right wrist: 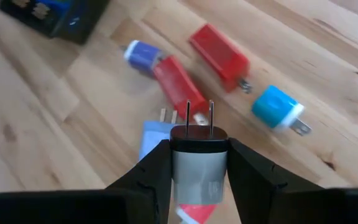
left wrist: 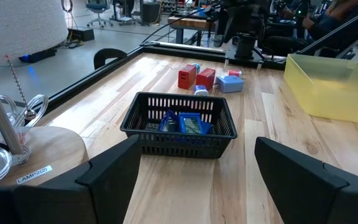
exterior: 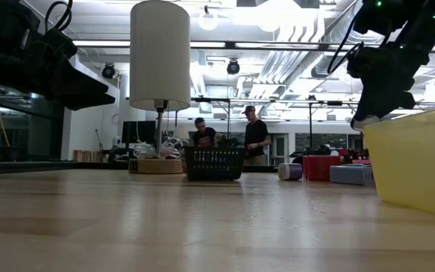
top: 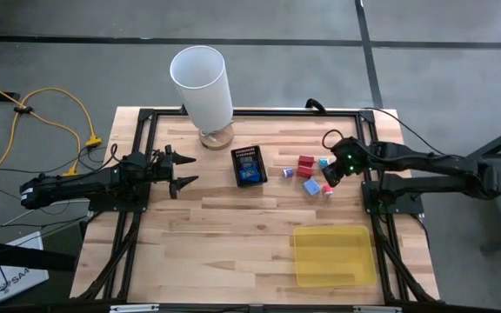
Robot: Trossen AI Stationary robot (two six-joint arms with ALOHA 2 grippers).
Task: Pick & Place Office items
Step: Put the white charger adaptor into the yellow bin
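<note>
Several small plug-like office items lie right of the black mesh box (top: 249, 165): two red blocks (top: 306, 163), a purple one (top: 286, 174), a pale blue one (top: 310, 186) and a teal one (top: 323, 162). More blue pieces sit inside the box (left wrist: 188, 123). My right gripper (right wrist: 199, 152) hovers over this group, shut on a grey plug adapter (right wrist: 197, 168). My left gripper (top: 181, 171) waits open left of the box, level with it, touching nothing. My right gripper pinches the grey plug adapter by its two side faces (right wrist: 178, 168), one finger on each side. Its black end with the two prongs (right wrist: 199, 115) points away past the fingertips. It is lifted clear of the table, above the pale blue block (right wrist: 153, 140).
A lamp with a white shade (top: 203, 83) stands on a round wooden base at the far edge, beside the box. A deep translucent yellow bin (top: 334, 255) lies at the near right corner. Bare wood spans the table's middle and near left. People stand in the room behind.
</note>
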